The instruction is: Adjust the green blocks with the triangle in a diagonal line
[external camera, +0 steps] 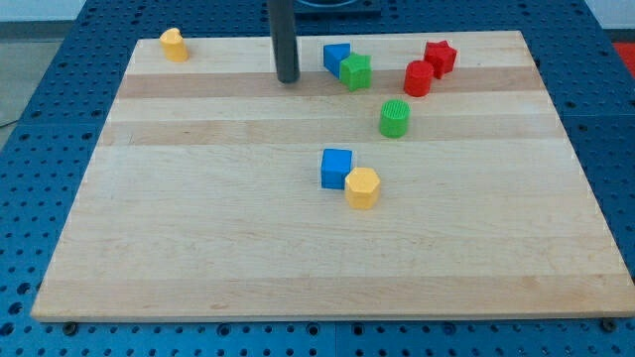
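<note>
The green star-shaped block [355, 70] sits near the table's far edge, its left side touching a blue block [336, 57] that looks like the triangle, though its exact shape is hard to make out from this angle. At about five o'clock from the green star, apart from it, stands the green ribbed cylinder [395, 118].

My tip [288, 79] moves low over the table [198, 238] at nine o'clock from the blue block, near but not touching it. The tool is a plain rod with no jaws to open or close, holds nothing, and is cut off by the view's top.

At three o'clock from the green star sit a red cylinder [418, 78] and a red star [440, 57], touching. Near the table's middle a blue cube [336, 168] touches a yellow hexagonal block [362, 187]. Another yellow block [174, 45] sits at the far left corner.
</note>
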Available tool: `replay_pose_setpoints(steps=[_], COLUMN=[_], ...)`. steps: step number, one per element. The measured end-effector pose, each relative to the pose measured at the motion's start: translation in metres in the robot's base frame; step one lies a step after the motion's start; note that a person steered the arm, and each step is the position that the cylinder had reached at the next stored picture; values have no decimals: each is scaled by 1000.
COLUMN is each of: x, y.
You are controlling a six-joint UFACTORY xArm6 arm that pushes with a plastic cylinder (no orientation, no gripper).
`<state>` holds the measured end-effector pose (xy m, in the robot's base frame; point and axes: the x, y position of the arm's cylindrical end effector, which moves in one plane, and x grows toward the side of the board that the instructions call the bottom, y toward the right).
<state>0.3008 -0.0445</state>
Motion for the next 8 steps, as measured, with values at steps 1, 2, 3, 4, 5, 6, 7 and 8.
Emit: replay_pose_setpoints(steps=[1,2,3,4,5,6,7,8], x=[42,75,110,122,113,81,77,73], y=[37,40,53,115,180,175,101,24])
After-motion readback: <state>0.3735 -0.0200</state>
